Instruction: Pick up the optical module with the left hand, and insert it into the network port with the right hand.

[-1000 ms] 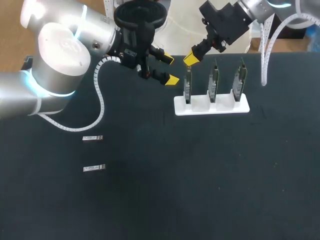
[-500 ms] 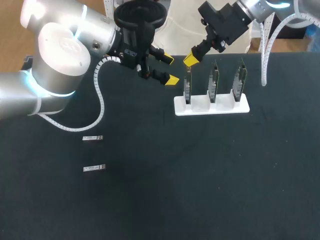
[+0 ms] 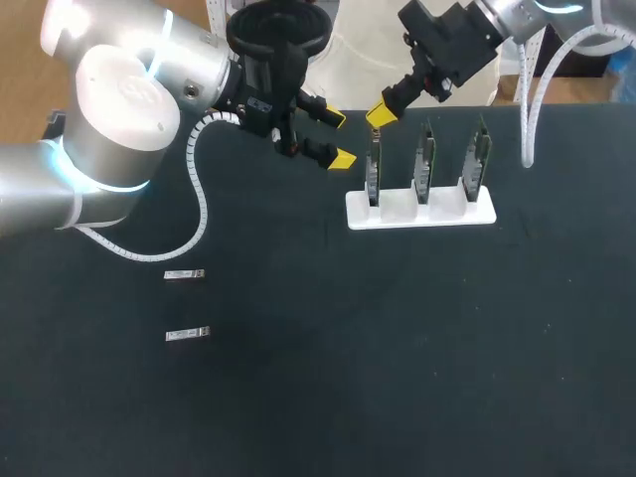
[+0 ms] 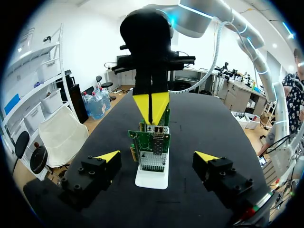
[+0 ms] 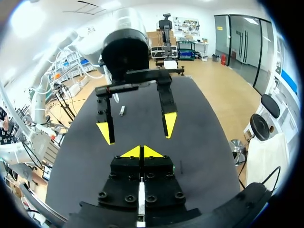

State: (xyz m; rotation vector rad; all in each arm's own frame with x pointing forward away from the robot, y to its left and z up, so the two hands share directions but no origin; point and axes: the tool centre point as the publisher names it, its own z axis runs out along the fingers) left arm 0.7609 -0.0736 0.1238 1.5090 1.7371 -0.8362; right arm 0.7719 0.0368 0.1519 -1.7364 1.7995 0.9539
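Dark table surface (image 3: 298,397) carries a white holder (image 3: 419,211) toward its far right, with three circuit cards standing upright in it. One optical module (image 3: 184,274) and a second optical module (image 3: 187,334) lie flat on the near-left of the mat, well apart from the holder and from both arms. Left gripper (image 3: 336,139) hangs beside the holder's left end with its fingers spread wide and nothing between them; it has not shifted over the last second. Right gripper (image 3: 383,111) sits just above the leftmost card (image 3: 373,169), yellow tips pressed together; no module can be seen pinched between them. Over the last second it has crept slightly upward and away from the card's top edge. The left wrist view shows the network port (image 4: 159,130), a metal cage on that card's top, directly under those closed tips; whether a module is seated inside cannot be told. Judgement: the lift reads as a withdrawal after an insertion or press, though seating remains unconfirmed.
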